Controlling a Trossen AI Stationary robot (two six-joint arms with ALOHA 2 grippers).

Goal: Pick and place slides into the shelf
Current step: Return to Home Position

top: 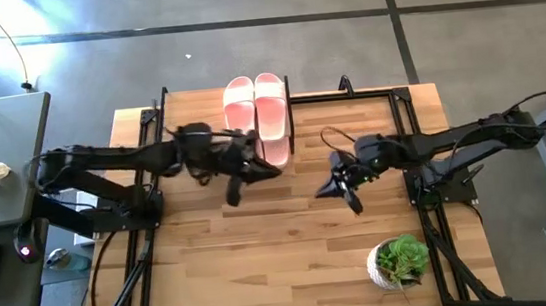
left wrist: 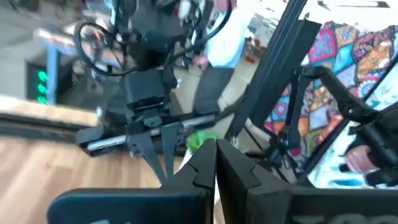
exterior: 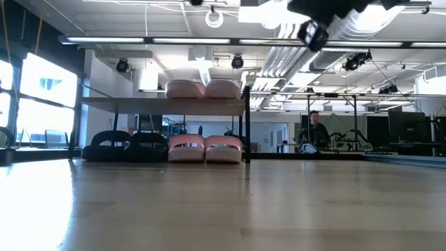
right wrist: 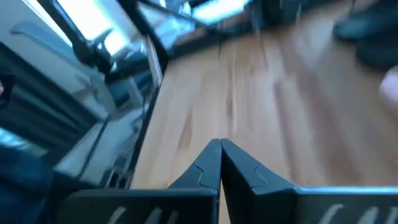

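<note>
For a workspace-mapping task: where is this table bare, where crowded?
Free: the table front, from its left edge to the potted plant, nearer than the left tool and right tool. Crowded: the shelf at the back, slides on and under it.

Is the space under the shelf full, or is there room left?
Full: in the low view, two black slides and two pink slides span the shelf leg to leg.

The shelf (exterior: 162, 104) stands at the table's (top: 264, 264) far edge: pair of slides (exterior: 185, 88) on top, row of four slides (exterior: 187, 148) beneath. Potted plant (top: 401, 261) by the near right corner.
</note>
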